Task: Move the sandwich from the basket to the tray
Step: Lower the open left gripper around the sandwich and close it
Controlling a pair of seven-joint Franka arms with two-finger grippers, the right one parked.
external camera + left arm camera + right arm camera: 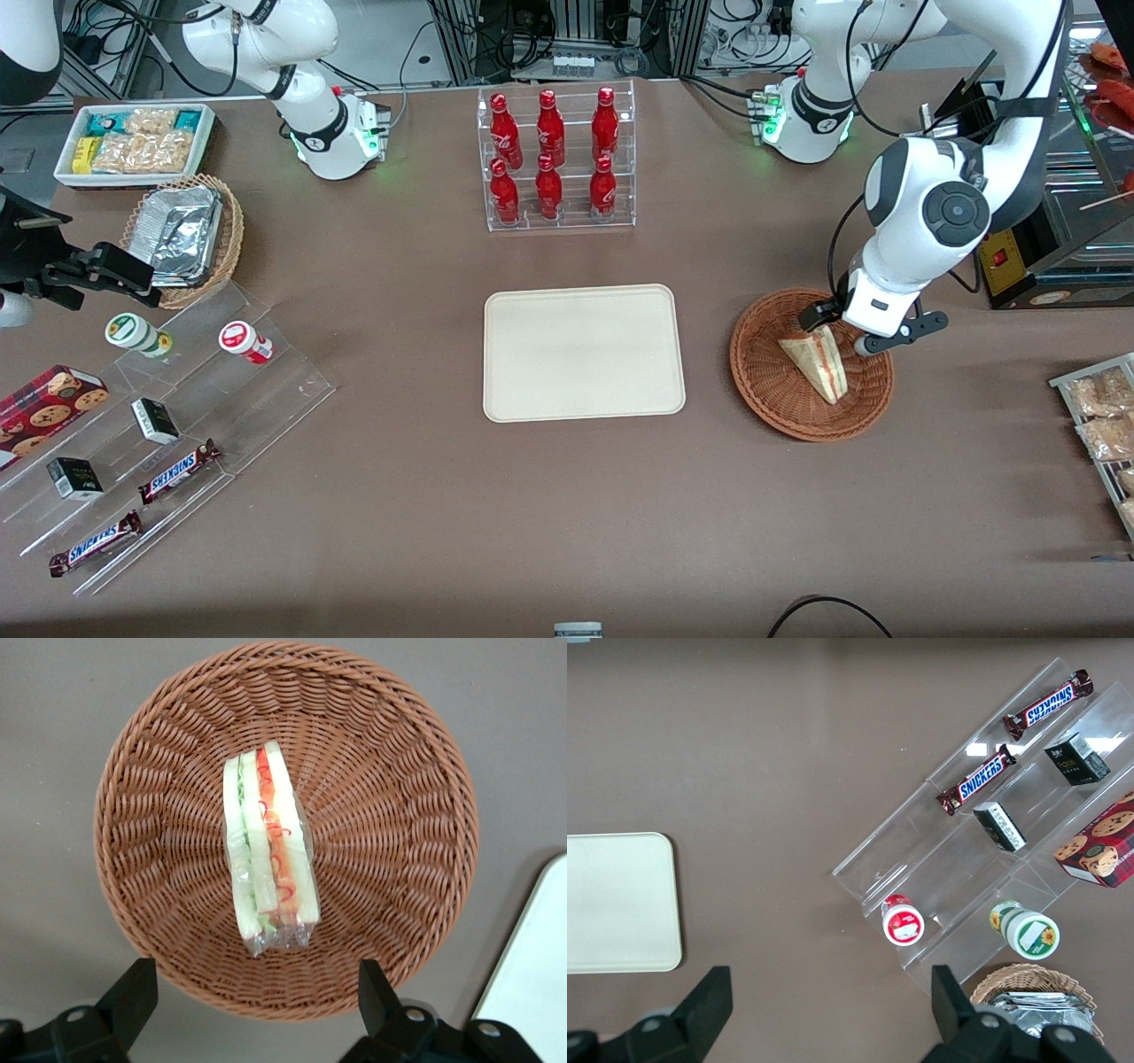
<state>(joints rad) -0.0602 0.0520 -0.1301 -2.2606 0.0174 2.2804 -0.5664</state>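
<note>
The sandwich, a plastic-wrapped bread wedge with red-orange and green filling, lies in the round reddish-brown wicker basket. My left gripper hovers open just above the basket's edge farther from the front camera, over the sandwich's thick end. Nothing is between its fingers. The cream-beige tray lies flat and bare at the table's middle, beside the basket toward the parked arm's end.
A clear rack of red bottles stands farther from the front camera than the tray. A wire rack of snack bags sits at the working arm's end. Acrylic steps with candy bars and a foil-tray basket lie toward the parked arm's end.
</note>
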